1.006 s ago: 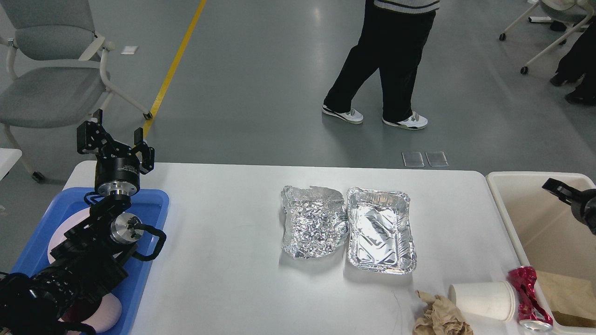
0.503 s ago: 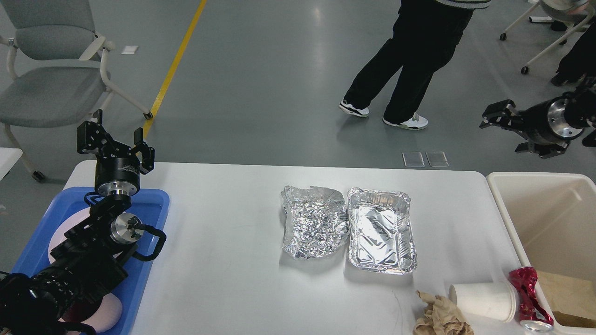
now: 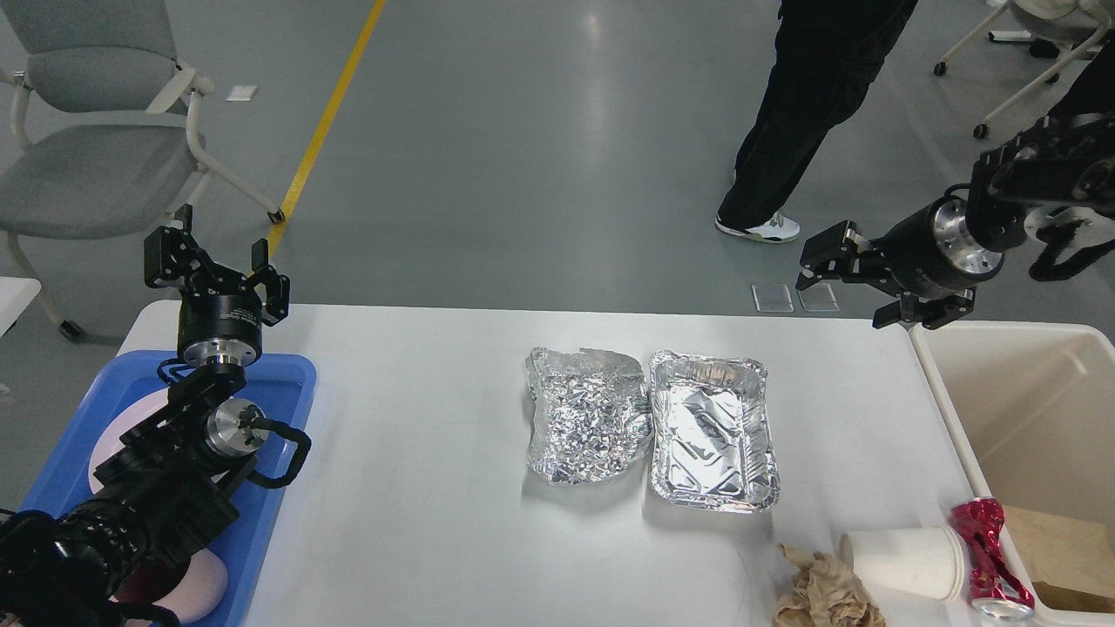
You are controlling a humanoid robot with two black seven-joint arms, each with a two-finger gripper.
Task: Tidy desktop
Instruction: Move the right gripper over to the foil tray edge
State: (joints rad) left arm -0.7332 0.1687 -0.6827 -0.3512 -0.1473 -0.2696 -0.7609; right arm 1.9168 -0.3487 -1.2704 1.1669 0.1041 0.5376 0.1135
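Swung leftward to frame's upper right: right gripper (image 3: 849, 283), fingers spread, empty, above desktop (image 3: 418, 488) far edge. Left gripper (image 3: 213, 261) spread, upper left corner.

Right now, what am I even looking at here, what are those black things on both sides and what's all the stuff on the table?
This is seen from a robot's own head, looking down. The black things are its two arms. The left gripper hangs above a blue tray; the right gripper reaches in by a cream bin. Both have open fingers holding nothing. On the white desktop lie crumpled foil, a foil tray, a wad of brown paper, a paper cup and a crushed red can.
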